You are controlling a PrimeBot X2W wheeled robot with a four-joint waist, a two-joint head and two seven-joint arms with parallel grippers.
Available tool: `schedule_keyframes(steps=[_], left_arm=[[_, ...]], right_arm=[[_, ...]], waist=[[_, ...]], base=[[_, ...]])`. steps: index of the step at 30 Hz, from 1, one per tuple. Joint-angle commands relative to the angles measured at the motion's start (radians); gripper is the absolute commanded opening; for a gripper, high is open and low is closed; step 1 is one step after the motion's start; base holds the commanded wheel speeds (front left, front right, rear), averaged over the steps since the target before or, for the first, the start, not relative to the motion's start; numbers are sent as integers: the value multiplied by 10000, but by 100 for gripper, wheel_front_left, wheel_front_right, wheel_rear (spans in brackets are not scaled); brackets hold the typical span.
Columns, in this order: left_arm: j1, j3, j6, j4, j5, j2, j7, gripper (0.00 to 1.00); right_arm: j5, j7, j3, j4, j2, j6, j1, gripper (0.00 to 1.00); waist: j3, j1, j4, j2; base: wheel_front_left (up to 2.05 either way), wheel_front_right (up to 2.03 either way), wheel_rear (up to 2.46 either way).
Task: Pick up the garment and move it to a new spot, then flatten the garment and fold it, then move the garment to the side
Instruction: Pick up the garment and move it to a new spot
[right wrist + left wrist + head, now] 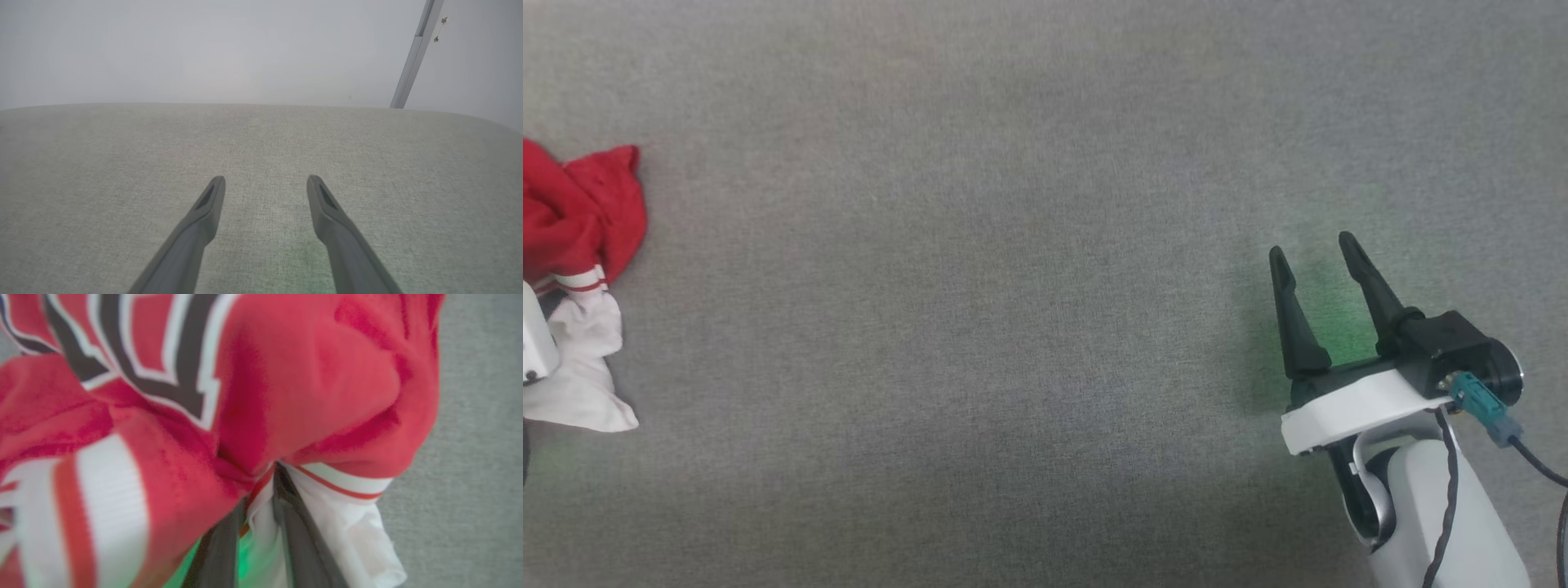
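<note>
The garment [584, 216] lies crumpled at the far left edge of the grey cloth-covered worktop [1013, 286] in the head view. Its red body is farther away, and a white sleeve [584, 384] with red stripe trim spills toward the robot. Just beside that sleeve, a white housing [535, 339] on the left arm pokes in at the frame edge. The left wrist view gives the close detail: the left claw [261, 486] has its two dark fingers [296, 531] drawn near each other, clamped on white sleeve cloth, with their tips buried under a red fold. Black white-outlined lettering [179, 375] runs across the upper part of the shirt. The right claw [1311, 249] is at the lower right, well apart from the garment, its fingers spread wide over bare cloth. Its own wrist view adds the worktop's far edge, a pale wall [163, 49] behind it and a slanted light bar [414, 53]
</note>
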Motion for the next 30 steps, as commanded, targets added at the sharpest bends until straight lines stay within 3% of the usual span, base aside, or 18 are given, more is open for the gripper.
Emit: schedule_keyframes(steps=[1, 7, 16, 22, 30], left_arm=[[336, -263, -49, -56, -9, -423, -163, 0], [171, -272, -35, -698, -430, -96, -938, 0], [384, -541, -35, -2747, -1537, -111, -922, 0], [301, -768, -35, -4383, -2153, -417, -361, 0], [-320, -1631, -17, -5766, -2081, -1255, 776, 0]], right_arm=[[113, -12, 45, 71, 23, -17, 120, 100], [373, -12, 127, 213, 25, -17, 393, 100], [707, -12, 200, 322, 22, -17, 770, 100], [1009, -12, 264, 300, 23, -16, 813, 100], [1558, -12, 415, 255, 22, -16, 665, 100]], waist=[[-285, 0, 29, 0], [-1050, 0, 42, 0], [-1642, 0, -115, 0], [-1709, 0, -549, 0], [-1436, 0, -1529, 0]], base=[[0, 0, 0], [0, 0, 0], [0, 0, 0], [0, 0, 0], [0, 0, 0]])
